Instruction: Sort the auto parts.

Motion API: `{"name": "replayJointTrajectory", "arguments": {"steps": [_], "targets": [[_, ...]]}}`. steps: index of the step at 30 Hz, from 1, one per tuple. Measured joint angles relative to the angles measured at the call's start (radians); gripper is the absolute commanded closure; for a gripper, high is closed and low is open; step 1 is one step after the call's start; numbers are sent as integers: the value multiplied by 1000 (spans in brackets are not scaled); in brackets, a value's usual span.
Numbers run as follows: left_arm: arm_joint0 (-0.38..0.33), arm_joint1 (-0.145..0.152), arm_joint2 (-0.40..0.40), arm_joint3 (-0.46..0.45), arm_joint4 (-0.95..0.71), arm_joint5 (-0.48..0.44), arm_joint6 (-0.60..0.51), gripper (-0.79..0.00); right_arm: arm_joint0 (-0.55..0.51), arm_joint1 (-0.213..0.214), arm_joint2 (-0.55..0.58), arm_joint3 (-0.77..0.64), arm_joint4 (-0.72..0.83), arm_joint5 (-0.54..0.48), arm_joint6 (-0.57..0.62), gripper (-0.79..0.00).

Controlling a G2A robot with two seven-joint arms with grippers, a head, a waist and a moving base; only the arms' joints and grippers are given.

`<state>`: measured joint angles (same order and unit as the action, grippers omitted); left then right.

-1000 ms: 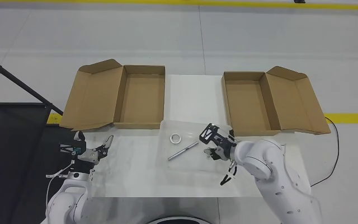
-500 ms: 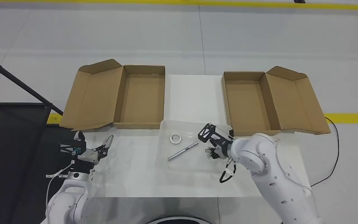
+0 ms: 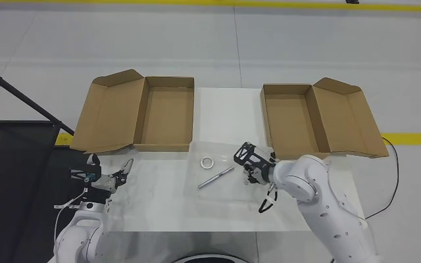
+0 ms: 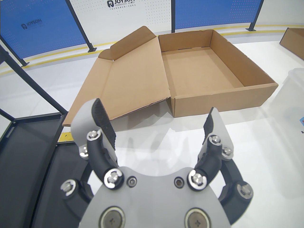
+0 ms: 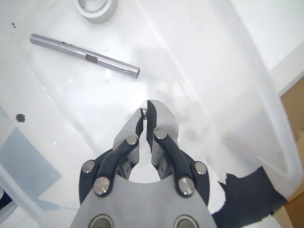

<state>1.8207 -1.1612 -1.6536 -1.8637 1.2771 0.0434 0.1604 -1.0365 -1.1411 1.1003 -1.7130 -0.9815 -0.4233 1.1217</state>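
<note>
A small metal part point(image 5: 144, 116) lies at the closing fingers of the right hand point(image 5: 145, 111); the slippery-looking rod point(image 3: 216, 177) at nine o'clock is best taken mid-length.

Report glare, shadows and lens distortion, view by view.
Top view: even light on the table, no hard shadows. Left wrist view: the wide lens splays the panel posts; soft shadow under the left box's flap. Right wrist view: bright glints on the metal rod and the clear tray.
</note>
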Motion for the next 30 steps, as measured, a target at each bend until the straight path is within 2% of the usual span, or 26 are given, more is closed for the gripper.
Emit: {"name": "replayJointTrajectory", "arguments": {"steps": [8,15,27,30], "targets": [[0,0,0,0,0,0,0,-785,-42,18,121,-58,92,-42,-155,0],[0,0,0,0,0,0,0,-785,-82,25,179,-74,135,-60,-301,0],[0,0,0,0,0,0,0,-785,-84,26,180,-76,133,-60,-304,0],[0,0,0,0,0,0,0,-785,-92,24,173,-96,125,-40,-342,0]]}}
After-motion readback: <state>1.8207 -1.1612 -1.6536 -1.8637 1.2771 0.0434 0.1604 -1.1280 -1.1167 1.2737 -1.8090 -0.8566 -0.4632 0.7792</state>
